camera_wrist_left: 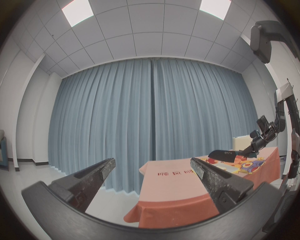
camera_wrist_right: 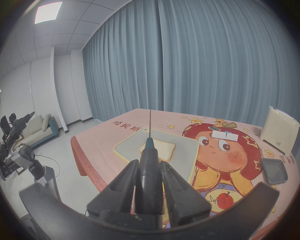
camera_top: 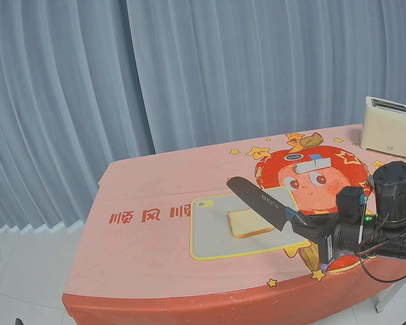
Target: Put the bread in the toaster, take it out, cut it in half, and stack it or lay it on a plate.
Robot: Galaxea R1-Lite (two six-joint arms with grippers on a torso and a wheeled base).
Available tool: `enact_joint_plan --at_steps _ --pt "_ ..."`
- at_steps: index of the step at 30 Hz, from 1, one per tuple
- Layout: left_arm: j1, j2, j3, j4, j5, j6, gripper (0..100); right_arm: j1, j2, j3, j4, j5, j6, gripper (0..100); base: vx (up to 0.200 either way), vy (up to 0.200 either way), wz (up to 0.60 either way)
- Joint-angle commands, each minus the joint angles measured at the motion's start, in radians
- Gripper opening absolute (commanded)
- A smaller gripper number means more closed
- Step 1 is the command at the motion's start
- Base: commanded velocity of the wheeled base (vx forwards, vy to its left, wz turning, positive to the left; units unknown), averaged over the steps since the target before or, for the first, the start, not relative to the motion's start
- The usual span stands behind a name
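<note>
Far on my left, off the table and well apart from it, the left gripper hangs with its fingers spread and holding nothing. That is my main worry: nothing pins the bread, so I judge a downward push could slide or squash it instead of slicing it. The bread lies flat on the board, toward the board's right half. Over its right part hangs the knife, blade pointing away and left; I cannot tell whether the edge touches the crust. Seen from the right wrist, the blade lines up a little to one side of the slice's middle, so the halves may come out uneven. The right gripper is clenched on the round handle, which could twist under load and tip the blade. Nothing stands between blade and bread. Further right a small white card lies on the cloth, a dark tray sits near the table's right edge, and the toaster stands at the far right corner, clear of the cut.
</note>
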Motion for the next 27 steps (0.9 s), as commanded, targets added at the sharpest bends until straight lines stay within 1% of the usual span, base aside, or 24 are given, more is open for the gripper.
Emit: enact_joint_plan --at_steps 1,8,9,10,25,27 --pt "0.000 0.000 0.018 -0.001 0.001 0.002 100 0.002 -0.001 0.003 0.000 -0.001 -0.004 0 0.000 0.000 0.00" --pt "0.000 0.000 0.018 -0.007 0.009 -0.006 100 0.003 -0.001 0.003 0.000 -0.003 -0.009 0 0.000 0.000 0.00" --pt "0.000 0.000 0.018 -0.004 0.021 -0.006 100 0.003 -0.002 0.003 0.000 -0.004 -0.009 0 0.000 0.000 0.00" --pt "0.000 0.000 0.018 -0.001 0.021 -0.006 0 0.003 -0.002 0.003 0.000 -0.004 -0.009 0 0.000 0.000 0.00" --pt "0.000 0.000 0.018 -0.001 0.020 -0.006 0 0.005 -0.002 0.003 0.000 -0.006 -0.009 0 0.000 0.000 0.00" --pt "0.000 0.000 0.018 -0.011 0.020 -0.001 0 0.005 -0.002 0.003 0.000 -0.004 -0.009 0 0.000 0.000 0.00"
